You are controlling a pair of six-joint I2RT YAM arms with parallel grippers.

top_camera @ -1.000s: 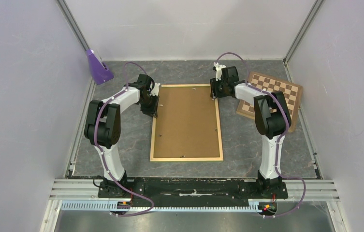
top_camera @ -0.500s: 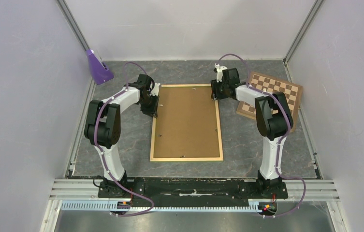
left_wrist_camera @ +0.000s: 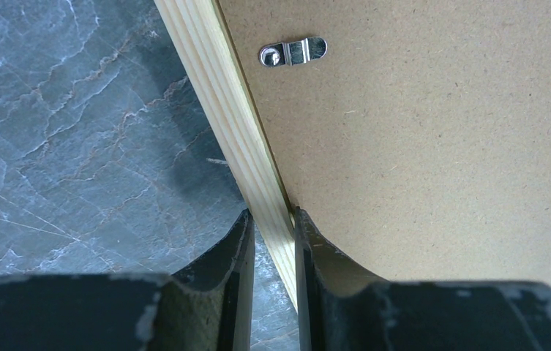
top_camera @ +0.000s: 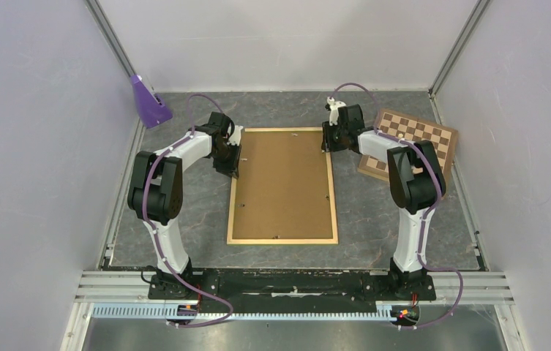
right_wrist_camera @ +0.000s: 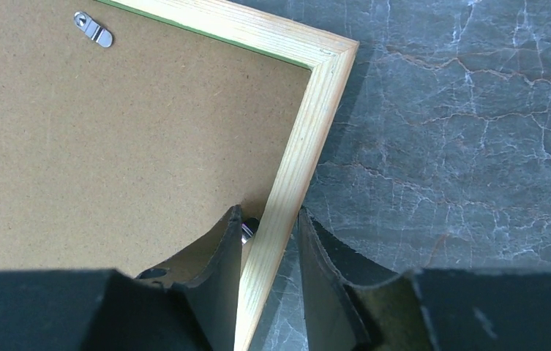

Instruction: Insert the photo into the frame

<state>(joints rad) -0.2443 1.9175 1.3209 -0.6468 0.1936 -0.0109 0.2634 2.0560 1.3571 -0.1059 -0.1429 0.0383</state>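
- Top cam: frame (top_camera: 282, 239) lies flat mid-table, pale back up, with the hardboard panel (top_camera: 282, 186) seated inside the rails. Photo not visible. Prob. under the panel, can't confirm. Chessboard (top_camera: 418, 139) sits apart at 2 o'clock.
- Left gripper (top_camera: 231, 165) is on the frame's 10 o'clock rail and right gripper (top_camera: 328, 141) is near its 1 o'clock corner. Opposite sides, I reckon so the frame can't skate or tip when lifted.
- L wrist: left gripper (left_wrist_camera: 271, 219) is narrow and pinching the rail, one finger on the table side, the other over the panel edge. Metal clip (left_wrist_camera: 293, 53) at 12 o'clock.
- R wrist: right gripper (right_wrist_camera: 271, 216) straddles the rail short of the corner, inner finger beside a small clip (right_wrist_camera: 248, 230). Narrowish w/ slivers of gap, so I can't tell if it bites.
- IMO both grips need to be firm before any lift.
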